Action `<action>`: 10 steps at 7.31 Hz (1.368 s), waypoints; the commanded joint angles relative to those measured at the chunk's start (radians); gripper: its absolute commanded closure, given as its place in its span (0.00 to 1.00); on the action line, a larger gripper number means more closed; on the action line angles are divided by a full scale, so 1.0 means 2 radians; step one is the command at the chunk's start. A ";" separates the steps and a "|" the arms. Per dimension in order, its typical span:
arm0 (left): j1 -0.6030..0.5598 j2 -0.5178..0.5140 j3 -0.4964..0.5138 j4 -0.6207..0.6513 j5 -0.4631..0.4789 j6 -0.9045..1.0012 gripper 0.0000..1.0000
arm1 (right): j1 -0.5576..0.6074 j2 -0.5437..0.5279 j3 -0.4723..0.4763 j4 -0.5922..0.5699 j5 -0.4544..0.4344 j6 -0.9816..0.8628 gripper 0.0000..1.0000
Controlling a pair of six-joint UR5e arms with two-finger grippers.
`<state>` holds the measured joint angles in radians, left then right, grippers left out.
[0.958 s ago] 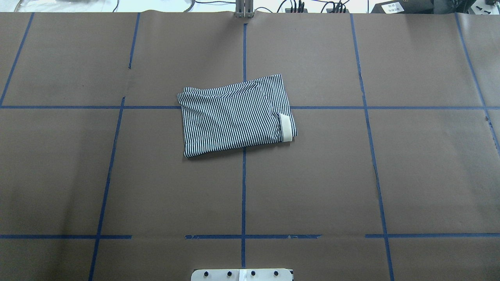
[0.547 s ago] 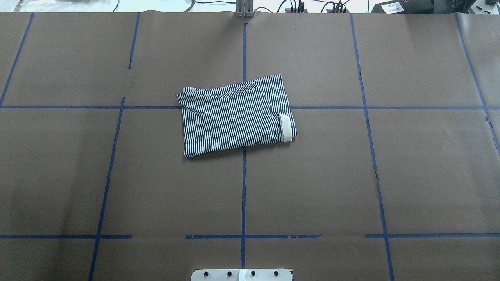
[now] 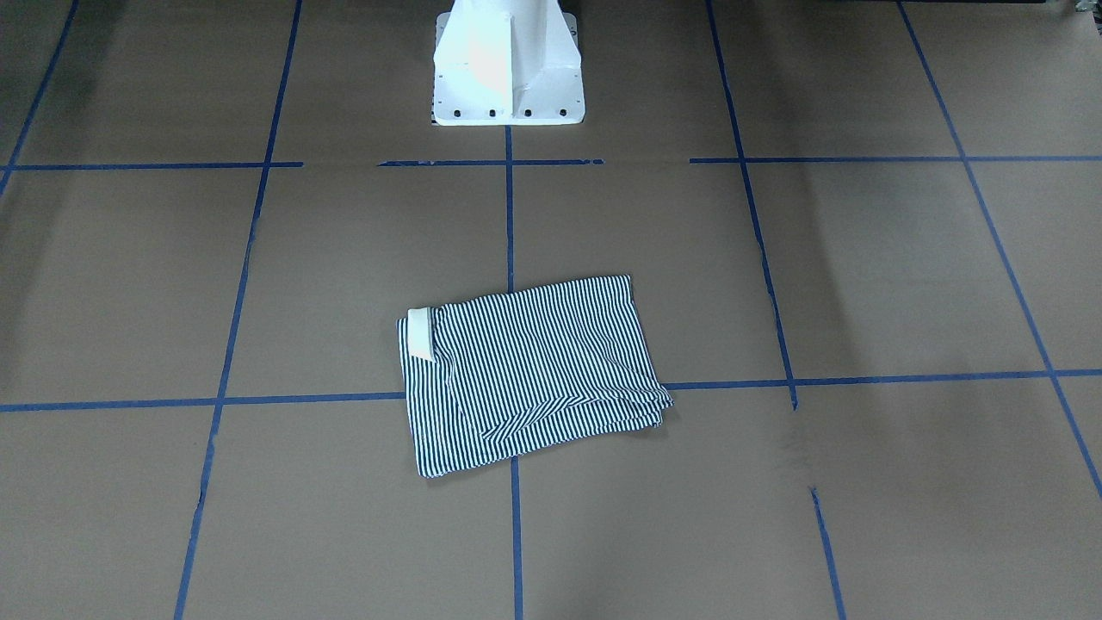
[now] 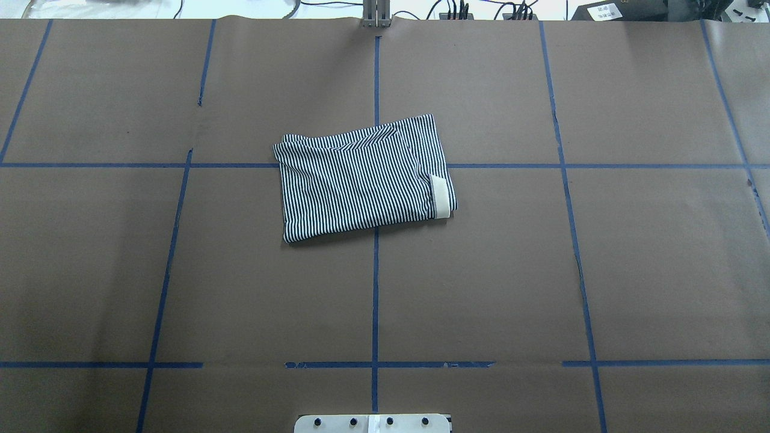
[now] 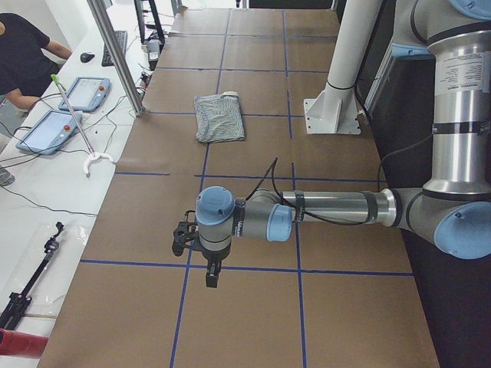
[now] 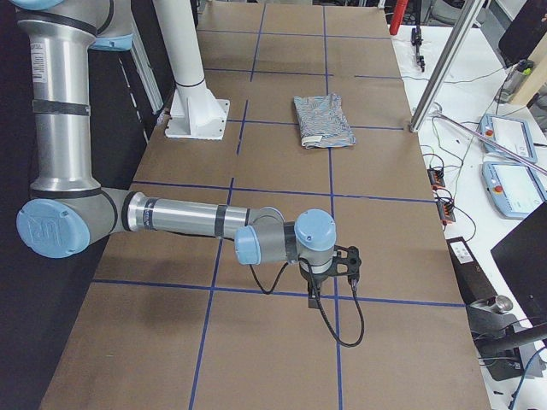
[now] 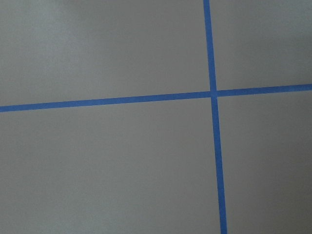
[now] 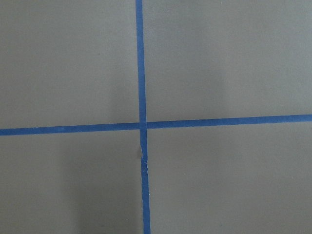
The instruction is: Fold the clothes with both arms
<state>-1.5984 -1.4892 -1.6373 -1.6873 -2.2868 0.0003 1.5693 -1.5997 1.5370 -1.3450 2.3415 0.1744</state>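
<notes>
The clothes [image 4: 361, 180] are one navy-and-white striped shirt, folded into a compact rectangle at the middle of the brown table. A cream collar piece [image 4: 441, 196] shows at its right edge. The same shirt [image 3: 525, 370] [image 5: 219, 116] [image 6: 321, 120] lies flat with nothing touching it. My left arm [image 5: 330, 208] hovers low over the table's left end, far from the shirt; its gripper [image 5: 215, 264] is empty but shows only here, so I cannot tell whether it is open or closed. My right arm [image 6: 179, 215] mirrors it at the right end, its gripper empty too, and I cannot tell whether that one is open or closed either. Both wrist views hold only brown paper and blue tape.
The white pedestal base [image 3: 506, 69] stands at the robot side of the table. Blue tape lines [image 4: 375, 288] grid the brown surface. A person [image 5: 19, 54] sits by tablets [image 5: 80, 92] on a white bench beyond the far edge, near a metal post [image 5: 115, 54].
</notes>
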 commanded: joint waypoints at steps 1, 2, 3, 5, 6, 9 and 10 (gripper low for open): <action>0.000 0.001 0.000 -0.001 0.000 0.001 0.00 | 0.000 0.000 0.000 0.001 0.003 0.000 0.00; 0.000 0.000 0.000 -0.002 0.000 0.004 0.00 | 0.000 -0.001 -0.001 0.001 0.007 0.000 0.00; 0.000 0.000 -0.001 -0.002 0.000 0.007 0.00 | 0.000 -0.001 -0.001 0.001 0.009 0.000 0.00; 0.000 0.000 -0.002 -0.002 -0.001 0.008 0.00 | 0.000 -0.001 0.001 0.001 0.011 0.000 0.00; 0.000 0.000 -0.001 0.001 -0.001 0.007 0.00 | 0.000 -0.001 0.001 -0.001 0.011 0.000 0.00; 0.000 0.000 -0.001 0.001 -0.002 0.007 0.00 | 0.002 -0.001 0.005 -0.028 0.016 0.001 0.00; 0.000 0.000 -0.001 0.001 -0.002 0.007 0.00 | 0.008 0.005 0.006 -0.071 0.028 0.000 0.00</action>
<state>-1.5981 -1.4895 -1.6385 -1.6859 -2.2902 0.0139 1.5740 -1.5993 1.5451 -1.4032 2.3748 0.1759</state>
